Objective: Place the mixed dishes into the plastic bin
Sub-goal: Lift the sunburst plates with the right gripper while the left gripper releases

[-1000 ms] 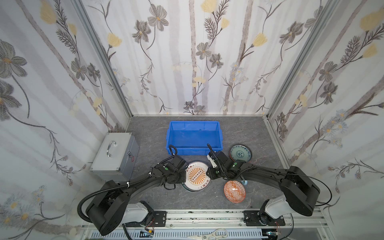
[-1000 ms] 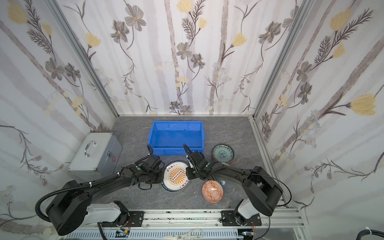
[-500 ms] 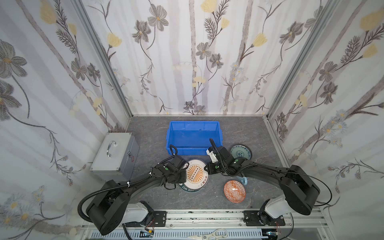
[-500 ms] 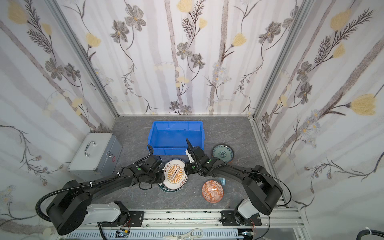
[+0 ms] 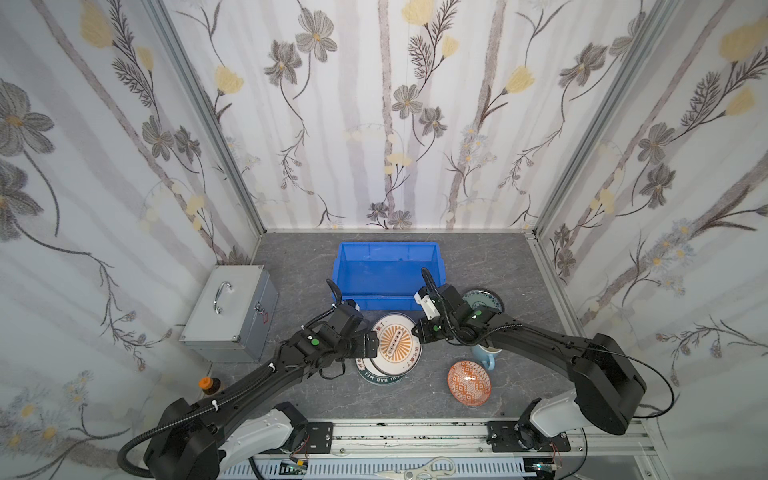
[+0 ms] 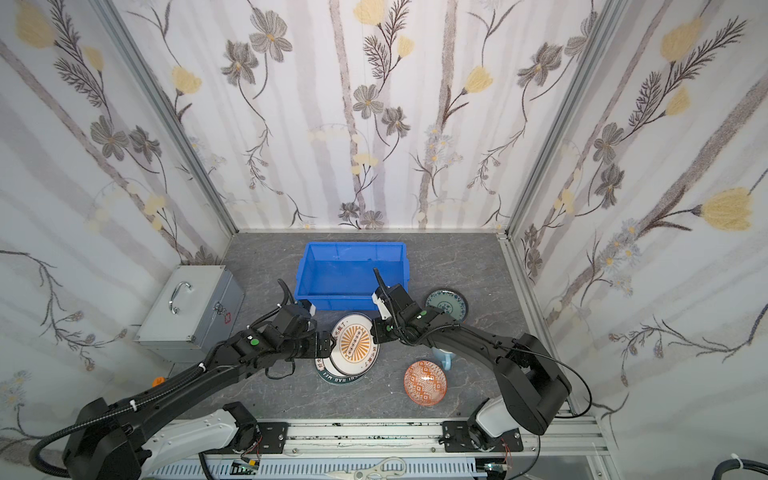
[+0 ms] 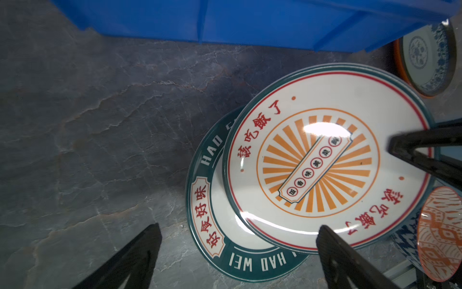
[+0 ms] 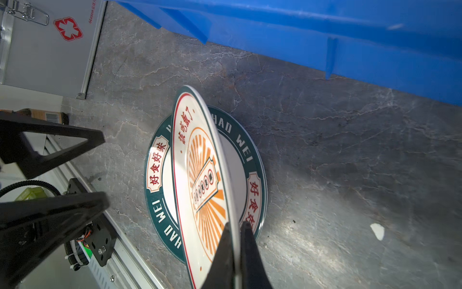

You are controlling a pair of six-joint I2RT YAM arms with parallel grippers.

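While your right gripper point(image 8: 236, 225) is clenched on the rim of the sunburst plate point(image 8: 202, 190), one finger on each face of the edge, the plate hangs tilted, gripped side up, over the green-lettered plate point(image 8: 250, 155). That lower plate lies flat on the grey table point(image 5: 291, 257). You cannot tell from these views whether the tilted plate's low edge touches it.

Your left gripper point(image 7: 238, 229) is released, its jaws spread wide. In the left wrist view one finger shows in front of the sunburst plate's rim and the other over bare table, with nothing pinched between them. In both top views your two grippers sit at opposite sides of that plate.

The blue bin point(image 5: 386, 246) stands just behind the two plates, toward the back wall, and every dish you can see lies outside it. The teal patterned plate point(image 5: 486, 297) rests on the table by the bin's right front corner, partly hidden by your right arm. The light-blue mug point(image 5: 482, 358) stands under that arm, with the orange patterned bowl point(image 5: 468, 383) near it. Left of the bin sits the grey metal case point(image 5: 232, 311), and the orange-capped bottle point(image 5: 206, 384) stands nearer the front, by the left wall
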